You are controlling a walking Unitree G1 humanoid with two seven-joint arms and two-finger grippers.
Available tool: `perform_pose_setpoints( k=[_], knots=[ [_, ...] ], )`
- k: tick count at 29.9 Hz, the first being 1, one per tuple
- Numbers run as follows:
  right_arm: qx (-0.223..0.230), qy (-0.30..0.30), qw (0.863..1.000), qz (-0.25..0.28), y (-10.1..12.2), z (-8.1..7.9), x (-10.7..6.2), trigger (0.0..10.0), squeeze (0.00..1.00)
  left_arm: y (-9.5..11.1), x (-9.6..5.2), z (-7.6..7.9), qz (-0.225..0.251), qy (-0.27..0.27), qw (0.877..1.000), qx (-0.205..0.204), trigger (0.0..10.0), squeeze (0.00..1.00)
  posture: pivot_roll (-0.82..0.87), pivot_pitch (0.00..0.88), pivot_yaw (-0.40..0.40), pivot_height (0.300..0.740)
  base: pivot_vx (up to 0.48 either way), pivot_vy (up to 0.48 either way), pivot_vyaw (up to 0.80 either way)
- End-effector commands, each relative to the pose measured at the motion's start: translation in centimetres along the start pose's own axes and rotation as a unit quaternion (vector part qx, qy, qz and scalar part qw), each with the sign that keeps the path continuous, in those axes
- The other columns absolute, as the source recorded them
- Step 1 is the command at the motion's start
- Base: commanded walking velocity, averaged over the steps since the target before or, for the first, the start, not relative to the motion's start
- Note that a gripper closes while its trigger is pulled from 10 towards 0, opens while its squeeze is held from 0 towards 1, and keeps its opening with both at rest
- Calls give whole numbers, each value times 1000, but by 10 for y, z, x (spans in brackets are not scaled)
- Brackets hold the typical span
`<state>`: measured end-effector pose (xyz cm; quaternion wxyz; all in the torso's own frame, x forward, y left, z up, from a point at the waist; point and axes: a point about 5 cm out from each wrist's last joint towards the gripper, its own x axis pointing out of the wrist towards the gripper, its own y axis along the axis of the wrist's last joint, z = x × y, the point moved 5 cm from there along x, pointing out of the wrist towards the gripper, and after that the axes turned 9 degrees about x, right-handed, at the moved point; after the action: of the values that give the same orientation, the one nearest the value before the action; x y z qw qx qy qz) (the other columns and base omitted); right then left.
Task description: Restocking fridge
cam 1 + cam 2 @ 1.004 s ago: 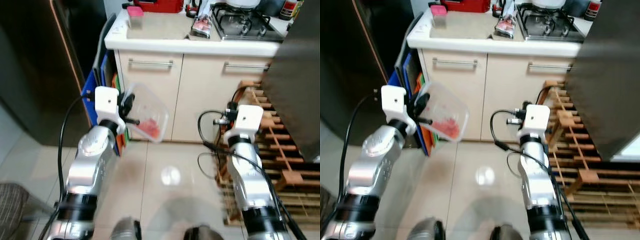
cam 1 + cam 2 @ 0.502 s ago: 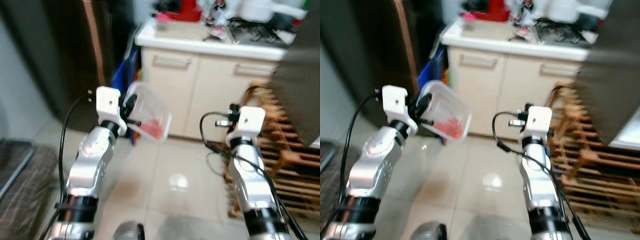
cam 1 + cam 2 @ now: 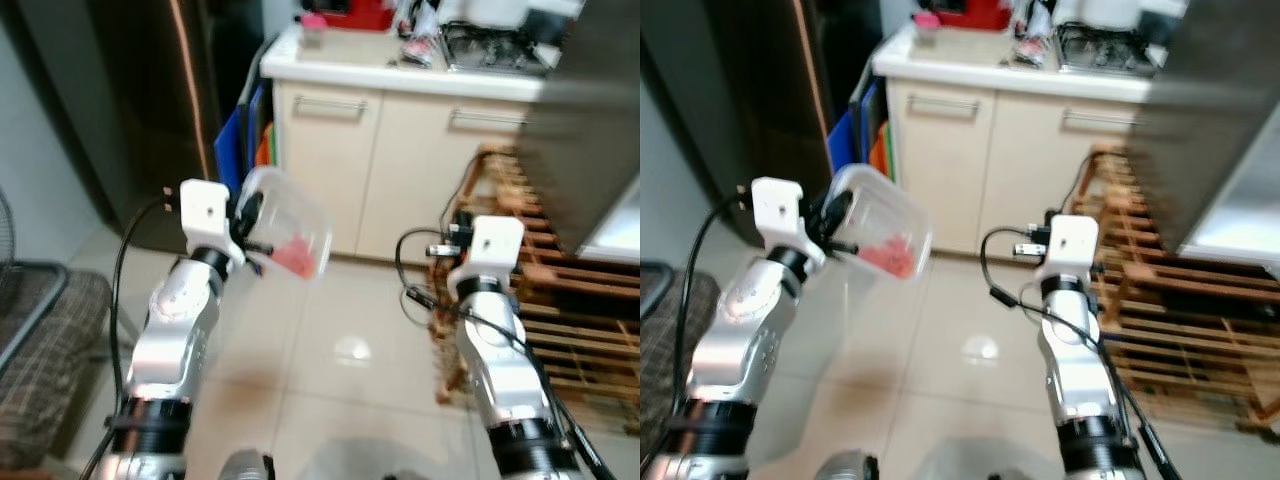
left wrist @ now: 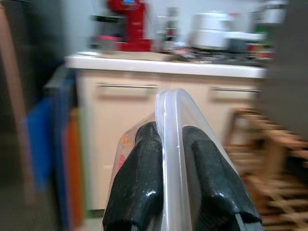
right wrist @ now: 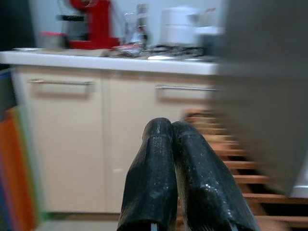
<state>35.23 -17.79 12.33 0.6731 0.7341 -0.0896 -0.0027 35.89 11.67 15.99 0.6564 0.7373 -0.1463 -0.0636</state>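
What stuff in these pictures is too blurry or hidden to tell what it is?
- Red food in the clear container: eye views, blurred, too small to name.
- Container's far side: left wrist view, hidden behind the left gripper fingers pinching its rim.
- Items on the counter: all views, motion blur.
- Right gripper fingertips: eye views, hidden behind its white wrist.

Head cameras: you look forward and down from the robot's head, both arms near, cream cabinet [image 3: 400,160] far | Left wrist: looks along its black fingers [image 4: 139,178], very close, toward that cabinet | Right wrist: faces the same cabinet front | All views share the counter [image 3: 1010,75] and red appliance [image 5: 94,21].
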Motion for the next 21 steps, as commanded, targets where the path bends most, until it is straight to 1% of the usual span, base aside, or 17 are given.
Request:
perform_pose_setpoints(
  k=[1, 11, 15, 17, 21],
  knots=[
    [1, 8, 1000, 2, 1, -6, 2, 10000, 0, 2, -1, -8, 4, 8, 1000, 10, 10000, 0, 50, 0, -3, 711, 0, -424, 0],
    [-2, 8, 1000, -6, -5, -1, -1, 10000, 0, 0, -1, -11, 6, 13, 1000, 11, 10000, 0, 52, 0, -9, 711, 0, -422, 0],
    [-3, 9, 1000, -11, -8, -1, -1, 10000, 0, 0, 0, -11, 7, 14, 1000, 11, 10000, 0, 52, 0, -13, 711, 0, -423, -533],
    [-3, 10, 1000, -5, -6, -1, -2, 10000, 0, -1, 1, -11, 7, 14, 1000, 11, 10000, 0, 51, 0, -15, 711, 0, -424, -619],
    [-10, 12, 1000, -3, -6, 0, -1, 10000, 0, -1, 2, -10, 9, 16, 1000, 10, 10000, 0, 50, 0, -16, 711, 0, -420, 0]
  ],
)
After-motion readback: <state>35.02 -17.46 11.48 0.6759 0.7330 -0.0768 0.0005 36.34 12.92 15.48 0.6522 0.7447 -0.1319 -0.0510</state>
